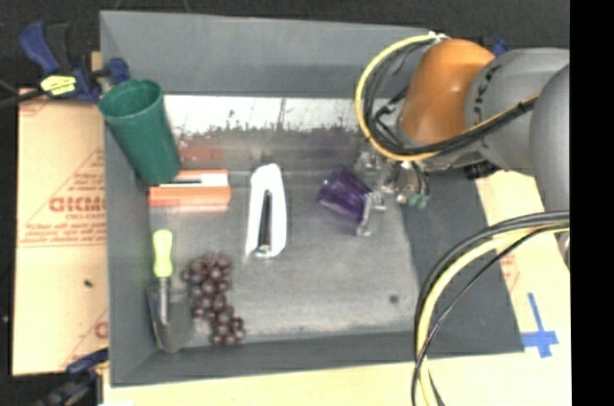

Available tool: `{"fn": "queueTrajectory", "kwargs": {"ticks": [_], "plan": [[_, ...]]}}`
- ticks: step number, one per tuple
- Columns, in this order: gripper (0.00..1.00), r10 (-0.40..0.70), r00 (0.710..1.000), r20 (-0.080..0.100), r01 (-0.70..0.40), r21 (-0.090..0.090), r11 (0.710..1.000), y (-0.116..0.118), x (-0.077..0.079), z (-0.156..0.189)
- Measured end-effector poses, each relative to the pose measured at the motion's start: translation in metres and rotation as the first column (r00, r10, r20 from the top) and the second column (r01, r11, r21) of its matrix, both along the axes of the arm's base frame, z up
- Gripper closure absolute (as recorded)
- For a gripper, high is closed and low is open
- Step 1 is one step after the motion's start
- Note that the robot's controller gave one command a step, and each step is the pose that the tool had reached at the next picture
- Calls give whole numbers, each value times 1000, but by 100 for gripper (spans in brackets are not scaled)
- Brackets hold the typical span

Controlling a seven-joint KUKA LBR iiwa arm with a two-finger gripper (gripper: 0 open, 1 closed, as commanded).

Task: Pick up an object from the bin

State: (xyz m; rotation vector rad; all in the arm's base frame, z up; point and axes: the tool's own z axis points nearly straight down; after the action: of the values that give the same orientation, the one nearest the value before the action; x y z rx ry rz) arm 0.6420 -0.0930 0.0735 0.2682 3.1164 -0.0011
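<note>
bin (288,59), grey metal.
- gripper (372,204): low over the floor, right of centre; cannot tell how far open it is or whether it has hold of anything.
- purple piece (342,193): just left of the gripper, seemingly touching it.
- white stapler (266,214): centre.
- orange block (189,196), green cup (140,128): left.
- grapes (213,297), yellow-handled scoop (163,294): front left.

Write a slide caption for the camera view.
Gripper beside a purple object; green cup, white stapler and grapes lie farther left.
</note>
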Motion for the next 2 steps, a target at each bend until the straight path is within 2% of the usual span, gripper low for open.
{"fn": "queueTrajectory", "kwargs": {"ticks": [1,2], "plan": [[0,26,1000,7,-26,-3,1000,10,-23,34],[0,13,1000,7,-13,-2,1000,9,-22,30]]}}
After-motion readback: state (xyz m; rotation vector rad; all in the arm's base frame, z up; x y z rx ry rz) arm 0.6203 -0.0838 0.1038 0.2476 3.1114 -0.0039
